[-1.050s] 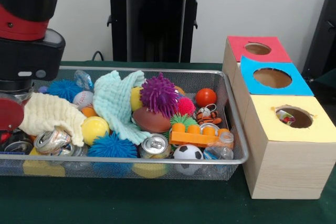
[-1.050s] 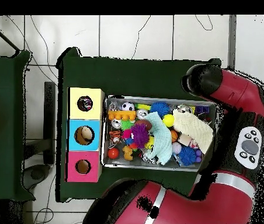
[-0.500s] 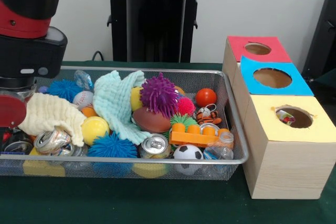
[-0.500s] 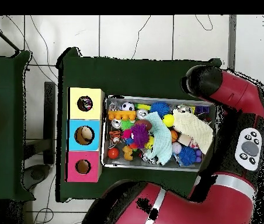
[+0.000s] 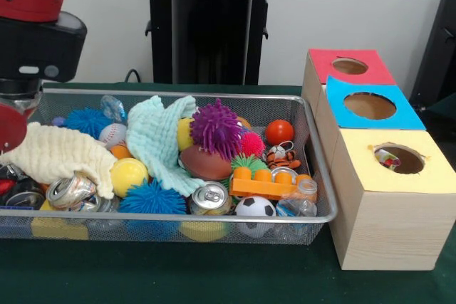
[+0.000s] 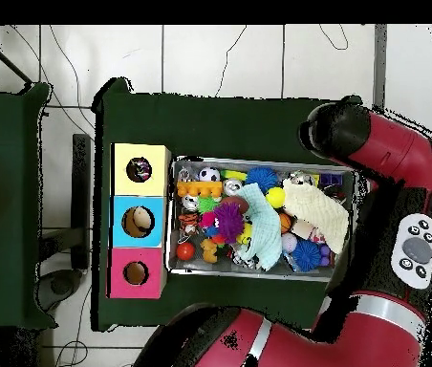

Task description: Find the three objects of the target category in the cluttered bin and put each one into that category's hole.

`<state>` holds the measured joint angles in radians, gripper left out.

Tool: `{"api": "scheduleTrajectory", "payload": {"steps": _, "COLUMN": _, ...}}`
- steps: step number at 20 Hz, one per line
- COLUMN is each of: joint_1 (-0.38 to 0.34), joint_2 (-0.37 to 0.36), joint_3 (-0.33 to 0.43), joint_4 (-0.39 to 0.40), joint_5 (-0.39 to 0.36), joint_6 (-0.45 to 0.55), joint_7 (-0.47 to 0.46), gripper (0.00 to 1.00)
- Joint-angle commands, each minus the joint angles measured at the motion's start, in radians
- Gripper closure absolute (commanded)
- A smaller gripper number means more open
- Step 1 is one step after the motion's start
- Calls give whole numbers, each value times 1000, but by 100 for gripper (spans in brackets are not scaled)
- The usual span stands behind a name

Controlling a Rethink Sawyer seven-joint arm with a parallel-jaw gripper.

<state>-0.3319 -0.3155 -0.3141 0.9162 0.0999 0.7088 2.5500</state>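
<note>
Claw hidden behind arm [image 5: 32, 40], 3 boxes, 1 bin [image 5: 322, 197], 2 cloths

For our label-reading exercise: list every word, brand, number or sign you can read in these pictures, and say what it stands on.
None can be read.
Crushed cans: printing too blurred.
Sorting boxes: plain coloured tops, no lettering.
Arm's button pad: markings too small.

the wire bin [image 5: 322, 197] sits on the desk [image 5: 214, 279] with three holed boxes [image 5: 388, 197] in a row just right of it; toys, cans [image 5: 210, 197] and cloths [image 5: 160, 140] lie heaped inside.
</note>
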Motion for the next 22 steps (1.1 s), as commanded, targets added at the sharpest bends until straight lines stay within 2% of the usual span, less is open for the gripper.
{"api": "scheduleTrajectory", "payload": {"steps": 1, "joint_1": 24, "joint_2": -73, "joint_3": 98, "joint_4": 156, "joint_5": -24, "joint_6": 123, "joint_7": -92, "gripper": 100}}
{"api": "scheduleTrajectory", "payload": {"steps": 12, "joint_1": 39, "joint_2": -115, "joint_3": 111, "joint_4": 313, "joint_5": -12, "joint_6": 29, "joint_7": -27, "gripper": 100}}
{"api": "scheduleTrajectory", "payload": {"steps": 22, "joint_1": 56, "joint_2": -113, "joint_3": 113, "joint_4": 384, "joint_5": -8, "joint_6": -36, "joint_7": 19, "gripper": 100}}
